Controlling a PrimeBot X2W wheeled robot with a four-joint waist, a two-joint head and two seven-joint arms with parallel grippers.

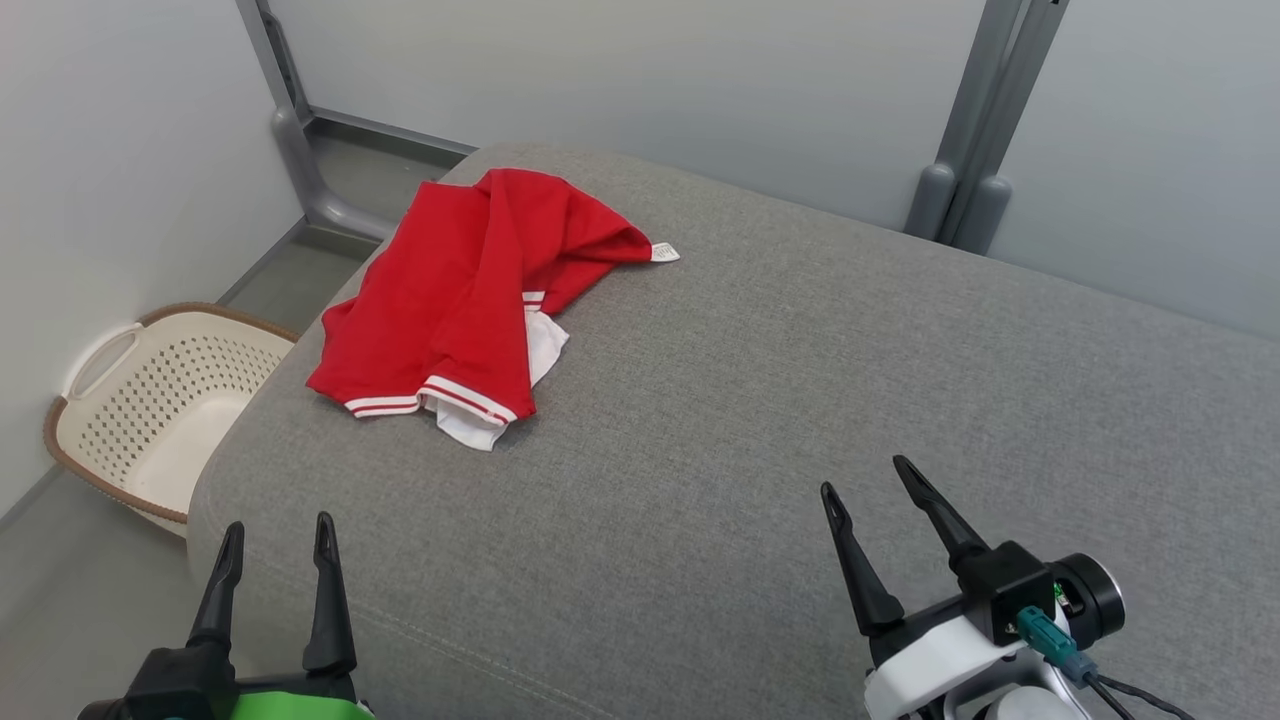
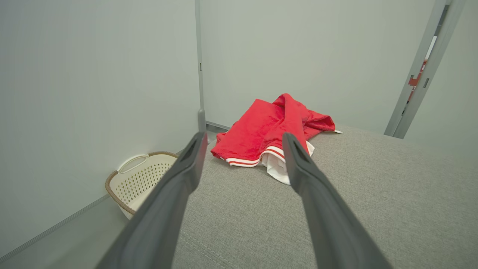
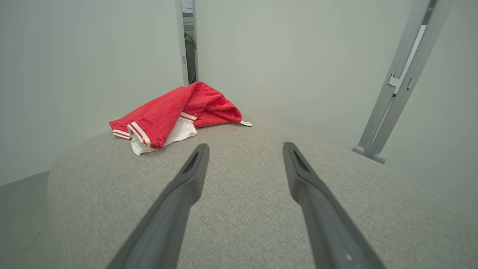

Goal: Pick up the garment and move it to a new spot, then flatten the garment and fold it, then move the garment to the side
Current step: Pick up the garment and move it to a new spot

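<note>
The garment (image 1: 470,290) is a red shirt with white-and-red striped trim and a white collar part, lying crumpled near the far left corner of a grey padded surface (image 1: 760,400). My left gripper (image 1: 278,533) is open at the near left edge, well short of the garment, with nothing between its fingers. My right gripper (image 1: 868,476) is open at the near right, also empty. From the left wrist the garment (image 2: 269,130) lies straight ahead beyond the open left gripper (image 2: 242,138). From the right wrist the garment (image 3: 175,112) lies ahead to the left of the open right gripper (image 3: 244,147).
A cream perforated laundry basket (image 1: 150,400) with a brown rim stands on the floor left of the surface, close to the wall; it shows again as the basket (image 2: 138,179) in the left wrist view. Grey metal posts (image 1: 965,200) rise behind the surface.
</note>
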